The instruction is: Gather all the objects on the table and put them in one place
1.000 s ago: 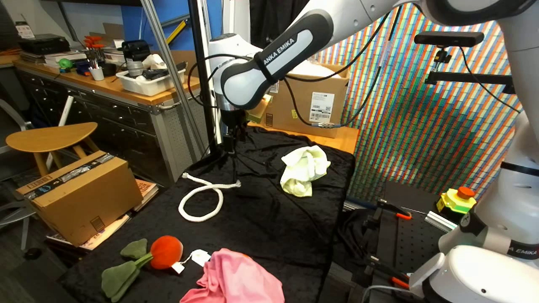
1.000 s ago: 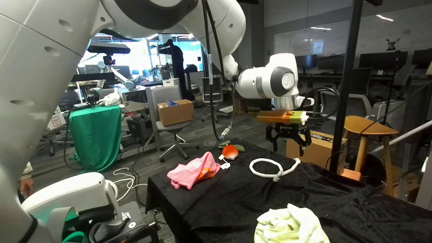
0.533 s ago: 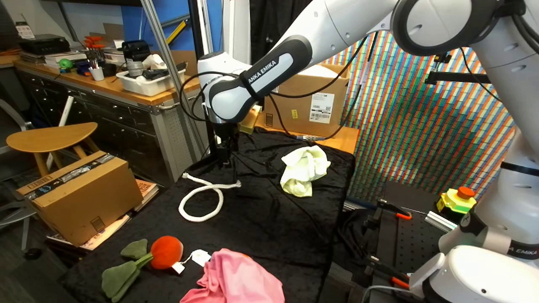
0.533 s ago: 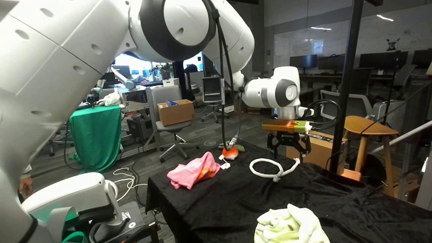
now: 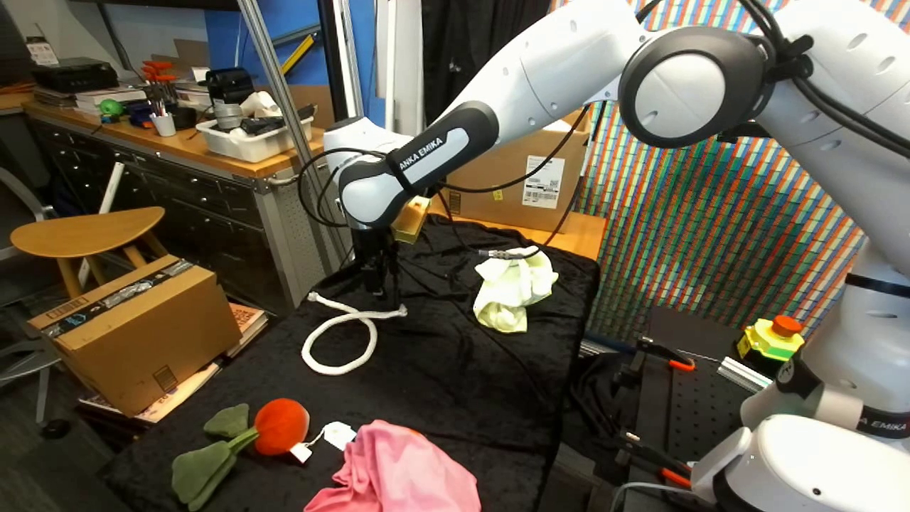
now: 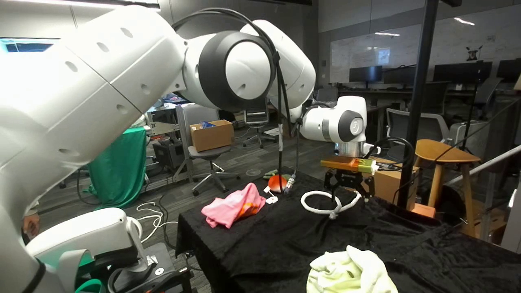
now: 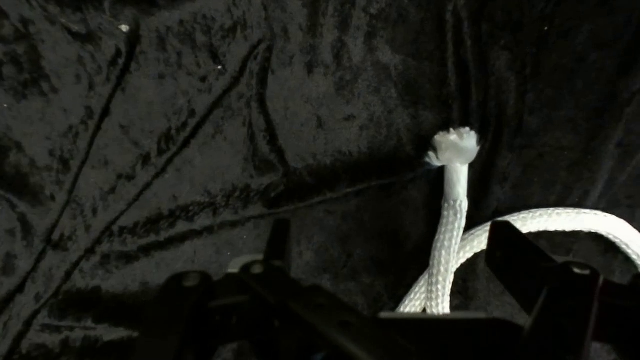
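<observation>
And the black two-fingered claw (image 6: 349, 198) hangs wide and empty near the white braided rope (image 7: 441, 265), which lies looped on the black velvety table covering (image 5: 455, 377), those jaws spread, I'd guess, so the loose frayed end (image 7: 456, 147) can slip between them

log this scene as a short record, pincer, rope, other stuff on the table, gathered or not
pincer: open, holding nothing, closest to the white rope
rope shape: one loop, strands crossing
other items: red plush vegetable with green leaves, pink cloth, pale yellow-green cloth
surface: black cloth
gathered: no, items in separate spots
likely next: grasping the white rope
</observation>
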Action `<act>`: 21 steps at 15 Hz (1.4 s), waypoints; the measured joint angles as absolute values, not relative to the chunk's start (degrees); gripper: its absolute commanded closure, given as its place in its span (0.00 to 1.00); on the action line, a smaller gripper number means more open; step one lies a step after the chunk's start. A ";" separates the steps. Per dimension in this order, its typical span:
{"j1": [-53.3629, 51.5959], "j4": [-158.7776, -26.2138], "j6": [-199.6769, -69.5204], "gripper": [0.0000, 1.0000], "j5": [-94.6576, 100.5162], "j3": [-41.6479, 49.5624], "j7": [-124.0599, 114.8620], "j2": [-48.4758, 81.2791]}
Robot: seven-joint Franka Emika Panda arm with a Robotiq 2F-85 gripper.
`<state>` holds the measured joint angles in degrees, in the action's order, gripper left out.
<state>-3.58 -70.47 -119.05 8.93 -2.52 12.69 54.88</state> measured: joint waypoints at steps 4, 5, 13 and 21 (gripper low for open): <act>-3.58 -65.99 -114.55 0.00 7.70 -3.15 13.38 58.34; -3.58 -65.13 -113.59 0.00 7.58 -3.28 13.53 59.01; -3.59 -59.15 -108.33 0.00 7.25 -4.40 14.84 63.55; -3.72 -55.12 -105.04 0.00 7.14 -4.65 15.04 66.21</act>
